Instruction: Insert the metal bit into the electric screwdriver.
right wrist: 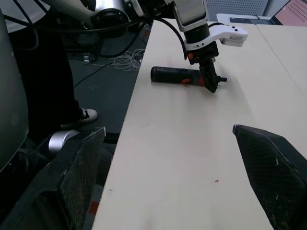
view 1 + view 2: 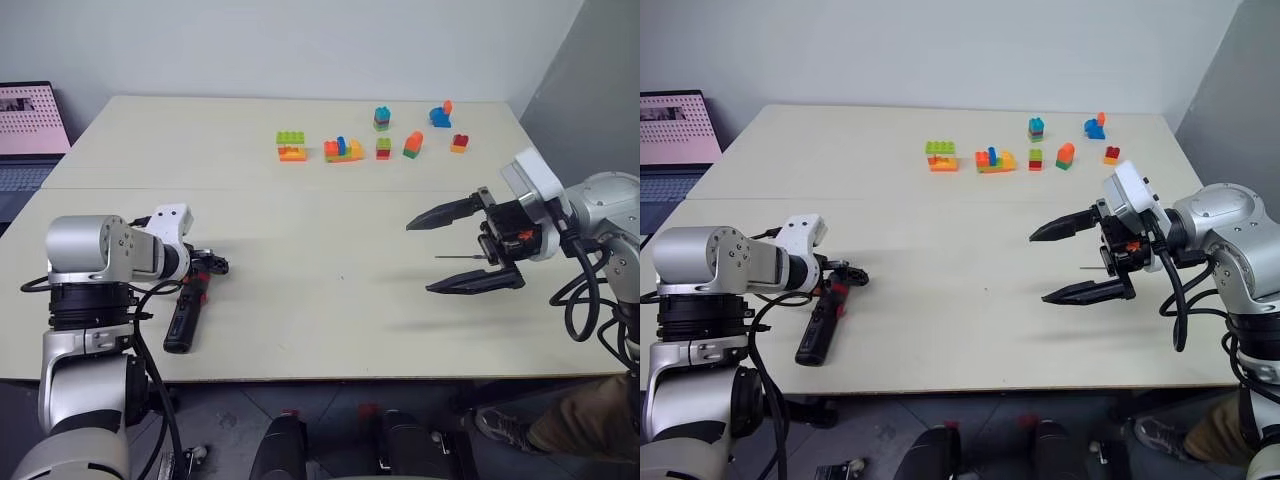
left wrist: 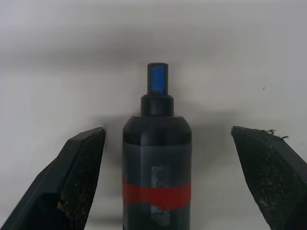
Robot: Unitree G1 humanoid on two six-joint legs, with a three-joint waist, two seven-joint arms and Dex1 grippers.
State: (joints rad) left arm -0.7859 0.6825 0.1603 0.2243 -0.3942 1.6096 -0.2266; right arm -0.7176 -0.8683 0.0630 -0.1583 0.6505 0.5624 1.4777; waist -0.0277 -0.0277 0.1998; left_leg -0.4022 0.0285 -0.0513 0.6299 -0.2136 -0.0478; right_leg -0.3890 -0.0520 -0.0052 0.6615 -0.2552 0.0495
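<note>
Left wrist view: the left gripper (image 3: pixel 160 143) is straddling the electric screwdriver (image 3: pixel 157 167), jaws wide, unclosed; grasping likely follows.

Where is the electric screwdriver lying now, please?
In the left eye view the electric screwdriver lies on the table at the robot's left, near the front edge, between the open jaws of the left gripper.

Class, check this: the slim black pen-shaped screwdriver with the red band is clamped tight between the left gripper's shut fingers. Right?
Not quite. The slim black pen-shaped screwdriver with the red band lies between the left gripper's fingers, but they stand open, clear of it, as the left wrist view shows.
</note>
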